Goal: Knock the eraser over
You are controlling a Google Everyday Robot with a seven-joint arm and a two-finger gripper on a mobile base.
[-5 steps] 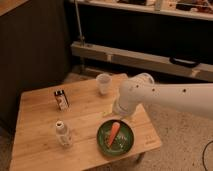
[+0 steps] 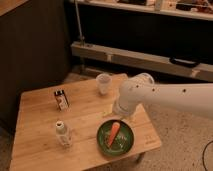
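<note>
Eraser (image 2: 61,99) first: I see it standing upright on the left rear part of the wooden table (image 2: 35,150), a small dark block with a pale label on the face turned toward the camera. It stands alone and touches nothing but the boards. Nearer the front edge on that same side, well apart from it, a small white bottle (image 2: 62,133) also stands upright. A clear plastic cup (image 2: 103,83) sits mouth up near the right end of the back edge. At the front right a green plate (image 2: 102,142) lies flat with a carrot (image 2: 114,131) on it, the carrot running front to back.

My arm (image 2: 170,95) reaches in from the right side of the view, white and bulky. Its rounded joint sits above the boards between the cup and the plate. The gripper (image 2: 120,112) hangs at the arm's end, pointing down, just behind the plate's far rim and a little right of the table's middle. Its jaws stand wide, and I see nothing between them. It is well apart from the eraser, which is off to the left of it in the view and slightly farther back, with bare tabletop between the two. A small pale scrap (image 2: 106,113) lies on the boards just beside the gripper; I cannot tell what it is.
</note>
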